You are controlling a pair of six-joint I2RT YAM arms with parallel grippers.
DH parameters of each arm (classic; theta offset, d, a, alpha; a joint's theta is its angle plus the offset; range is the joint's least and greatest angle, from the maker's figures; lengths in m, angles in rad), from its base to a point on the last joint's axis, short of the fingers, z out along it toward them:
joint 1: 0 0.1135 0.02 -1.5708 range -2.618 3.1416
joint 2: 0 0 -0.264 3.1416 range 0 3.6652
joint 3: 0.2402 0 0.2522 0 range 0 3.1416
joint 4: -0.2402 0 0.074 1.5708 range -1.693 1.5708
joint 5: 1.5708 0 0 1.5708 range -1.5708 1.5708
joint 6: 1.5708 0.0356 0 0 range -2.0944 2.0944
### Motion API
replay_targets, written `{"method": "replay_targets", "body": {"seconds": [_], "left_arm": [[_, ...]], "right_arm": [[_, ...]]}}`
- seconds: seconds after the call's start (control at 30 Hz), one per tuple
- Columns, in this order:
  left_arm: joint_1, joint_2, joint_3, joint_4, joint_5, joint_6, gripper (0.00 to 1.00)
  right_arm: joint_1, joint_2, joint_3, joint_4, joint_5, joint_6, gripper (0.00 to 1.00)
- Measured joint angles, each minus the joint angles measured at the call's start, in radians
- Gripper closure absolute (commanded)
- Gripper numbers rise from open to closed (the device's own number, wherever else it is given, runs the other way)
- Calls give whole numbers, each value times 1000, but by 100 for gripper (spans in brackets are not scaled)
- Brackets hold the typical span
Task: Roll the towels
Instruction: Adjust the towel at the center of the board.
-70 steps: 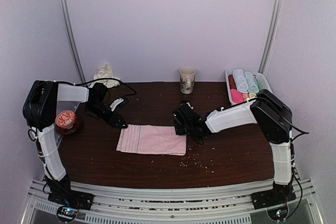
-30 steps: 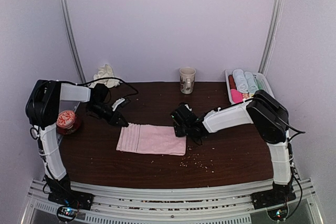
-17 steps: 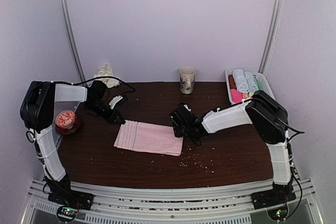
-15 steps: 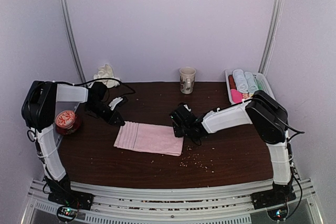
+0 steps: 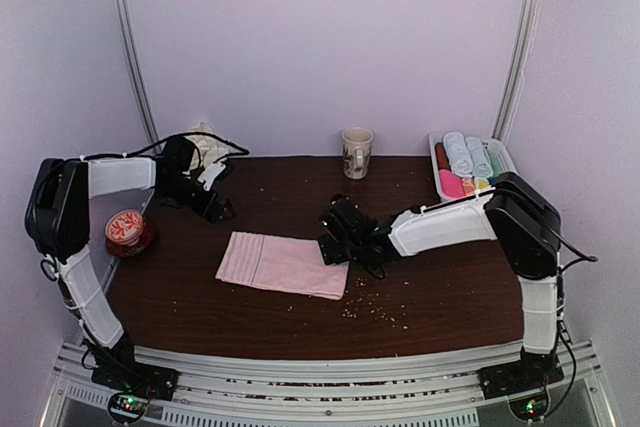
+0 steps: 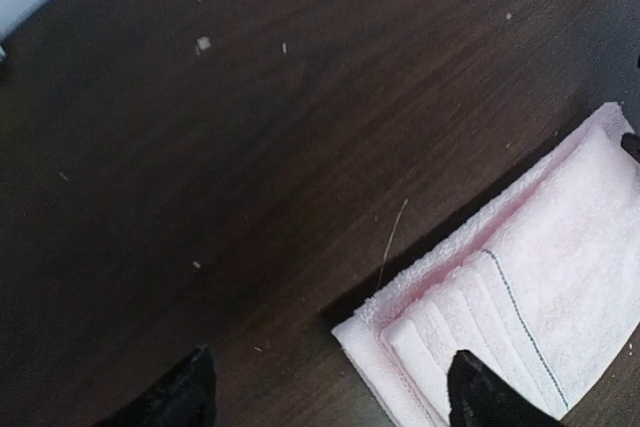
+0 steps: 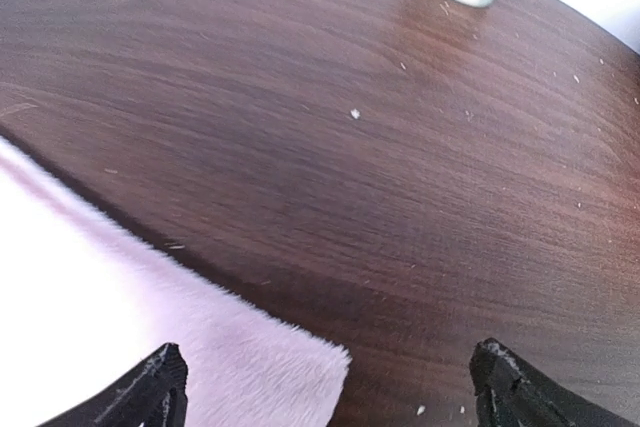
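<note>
Pale pink towel (image 5: 285,265) lies flat and folded near the middle of the dark wood tabletop (image 5: 440,297), with pale crumbs scattered on its near side. The right jaws are spread wide at the towel's far right corner. In the right wrist view that corner sits between the two black fingertips (image 7: 150,387), unpinched. The left jaws are spread as well and hold nothing. They hang over bare wood beyond the towel's far left corner, apart from it. A red round tin (image 5: 127,229) sits at the left edge. Along the far edge are a crumpled cream-white towel (image 5: 203,135) behind the left arm, a mug (image 5: 356,152), and a tray (image 5: 436,161) of rolled towels.
</note>
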Motion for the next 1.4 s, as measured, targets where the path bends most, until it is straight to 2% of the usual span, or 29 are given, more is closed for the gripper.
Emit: {"method": "replay_targets", "body": {"seconds": [0.07, 0.17, 0.23, 0.27, 0.33, 0.4, 0.47, 0.5, 0.6, 0.9, 1.17, 1.4], "left_arm": [[0, -68, 0, 24, -3, 2, 15], [-7, -142, -10, 62, 2, 10, 34], [-19, -175, -34, 84, 13, 25, 50], [-27, -179, -45, 90, 21, 27, 56], [-55, -175, -73, 96, 39, 47, 72], [-85, -160, -97, 95, 53, 58, 79], [-116, -132, -112, 97, 66, 75, 83], [-127, -117, -114, 97, 71, 77, 84], [-153, -64, -116, 104, 72, 81, 87], [-158, 78, -116, 157, -42, 84, 90], [-158, 95, -116, 193, -85, 83, 89], [-159, 108, -104, 204, -99, 84, 84]], "right_arm": [[7, -55, -24, 1, -17, -7, 1], [15, -165, -76, 18, -51, -10, 6], [14, -222, -106, 42, -75, -9, 10], [14, -246, -123, 56, -92, -8, 16], [14, -282, -156, 89, -130, -5, 36], [13, -288, -178, 117, -159, 2, 57], [9, -275, -192, 134, -192, 11, 73], [6, -267, -194, 140, -204, 16, 78], [-5, -227, -196, 178, -264, 45, 85], [-77, -111, -191, 319, -408, 118, 87], [-115, 11, -181, 426, -512, 207, 87], [-126, 13, -205, 476, -522, 245, 83]]}}
